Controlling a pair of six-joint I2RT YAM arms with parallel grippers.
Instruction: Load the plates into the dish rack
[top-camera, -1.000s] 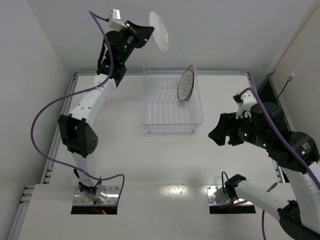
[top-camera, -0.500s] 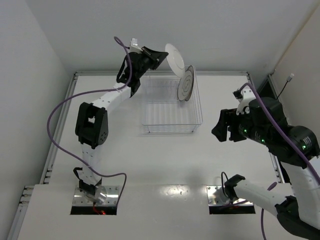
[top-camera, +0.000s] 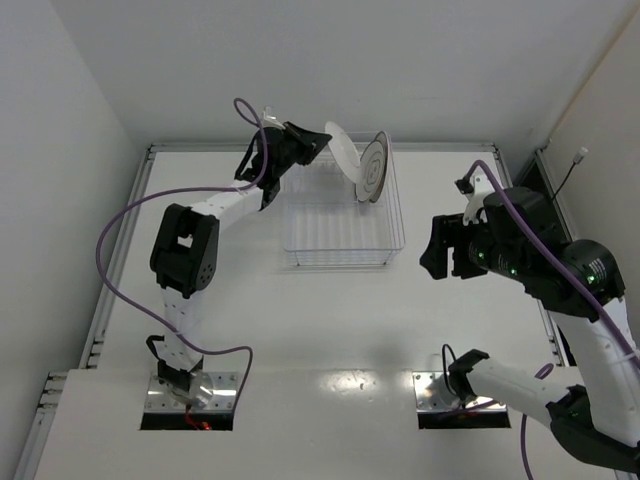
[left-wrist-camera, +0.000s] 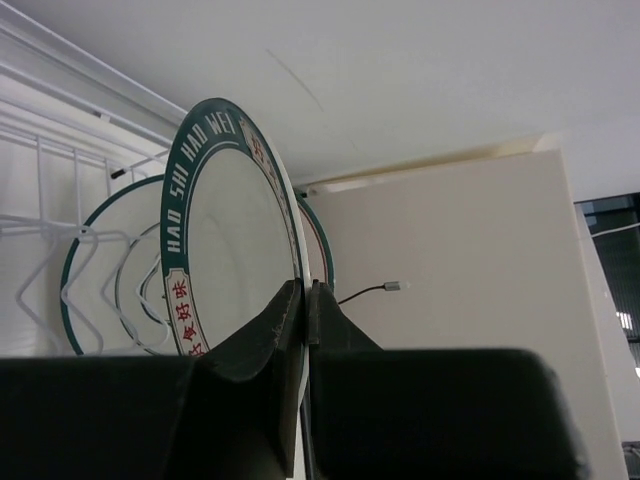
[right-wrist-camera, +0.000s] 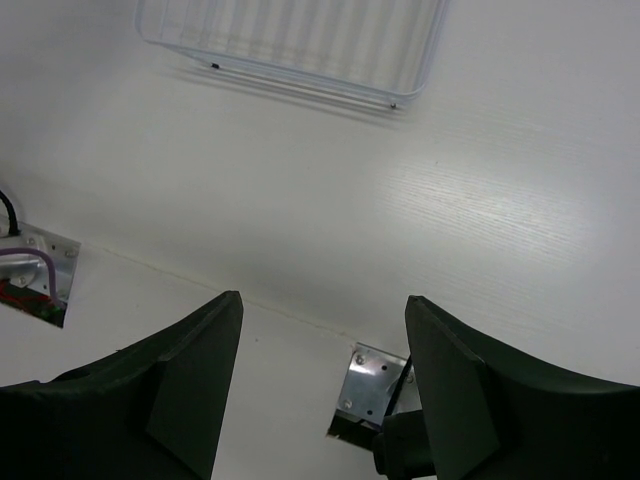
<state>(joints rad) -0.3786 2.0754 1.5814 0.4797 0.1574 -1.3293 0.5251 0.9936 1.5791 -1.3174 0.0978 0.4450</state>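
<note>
My left gripper (top-camera: 322, 143) is shut on the rim of a white plate with a dark teal rim band (top-camera: 341, 151), holding it on edge above the far side of the dish rack (top-camera: 300, 222). In the left wrist view my left gripper (left-wrist-camera: 305, 290) pinches this plate (left-wrist-camera: 232, 240), which bears lettering. A grey-ringed plate (top-camera: 372, 167) stands in the rack just right of it and shows behind it (left-wrist-camera: 128, 290). My right gripper (top-camera: 436, 262) is open and empty, right of the rack above the table. The orange sunburst plate is out of view.
The rack's white wires (left-wrist-camera: 40, 195) fill the left of the left wrist view. The right wrist view shows the rack's near edge (right-wrist-camera: 300, 78) and a metal base plate (right-wrist-camera: 372, 388) between my open fingers. Walls close the table at the back and the sides.
My left arm has brought the teal-rimmed plate down from high behind the table to just beside the standing plate in the rack. My right arm has shifted slightly left.
</note>
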